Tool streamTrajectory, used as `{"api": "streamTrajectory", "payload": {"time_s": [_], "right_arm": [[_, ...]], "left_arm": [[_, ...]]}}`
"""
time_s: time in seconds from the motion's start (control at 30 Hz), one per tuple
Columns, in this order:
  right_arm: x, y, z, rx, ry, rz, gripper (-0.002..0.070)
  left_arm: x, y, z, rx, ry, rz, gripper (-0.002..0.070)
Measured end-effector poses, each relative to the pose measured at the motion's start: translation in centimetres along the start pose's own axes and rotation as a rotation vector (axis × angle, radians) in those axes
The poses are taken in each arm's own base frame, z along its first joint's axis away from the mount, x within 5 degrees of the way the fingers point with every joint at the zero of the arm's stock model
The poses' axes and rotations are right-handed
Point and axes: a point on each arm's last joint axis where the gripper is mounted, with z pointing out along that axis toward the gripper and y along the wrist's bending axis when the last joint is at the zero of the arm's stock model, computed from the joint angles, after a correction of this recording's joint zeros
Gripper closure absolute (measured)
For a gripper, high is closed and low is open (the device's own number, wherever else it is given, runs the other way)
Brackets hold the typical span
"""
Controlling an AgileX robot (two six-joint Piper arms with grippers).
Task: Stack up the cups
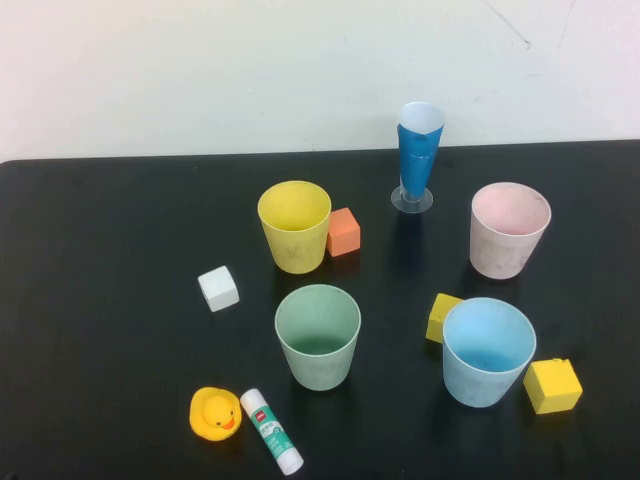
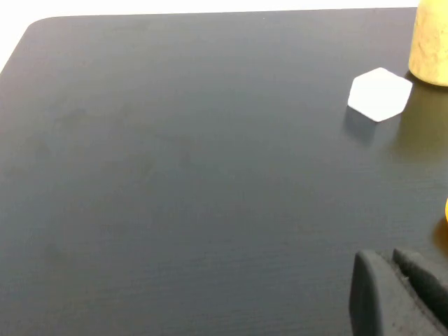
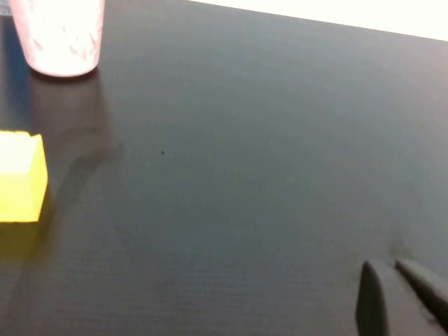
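Observation:
Four cups stand apart and upright on the black table (image 1: 100,260) in the high view: yellow (image 1: 294,228) at the back, pale green (image 1: 318,337) in front of it, pale pink (image 1: 509,230) at the back right, light blue (image 1: 488,352) at the front right. Neither arm shows in the high view. In the left wrist view my left gripper (image 2: 383,257) is shut and holds nothing, over bare table, with the yellow cup (image 2: 428,49) far off. In the right wrist view my right gripper (image 3: 385,264) is likewise shut and holds nothing, well away from the pink cup (image 3: 59,35).
A tall dark-blue cone cup (image 1: 419,155) stands at the back. An orange cube (image 1: 343,232) touches the yellow cup. A white cube (image 1: 218,288), two yellow cubes (image 1: 441,317) (image 1: 552,386), a rubber duck (image 1: 215,413) and a glue stick (image 1: 271,431) lie around the cups.

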Motion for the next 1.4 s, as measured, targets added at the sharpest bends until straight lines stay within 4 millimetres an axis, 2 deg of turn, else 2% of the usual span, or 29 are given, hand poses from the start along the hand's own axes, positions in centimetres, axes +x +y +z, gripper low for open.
{"api": "streamTrajectory", "payload": {"time_s": [1.4], "right_arm": [[-0.09, -0.01, 0.02, 0.002, -0.014, -0.001, 0.0678]], "left_arm": [[-0.08, -0.05, 0.00, 0.005, -0.008, -0.007, 0.0677]]}}
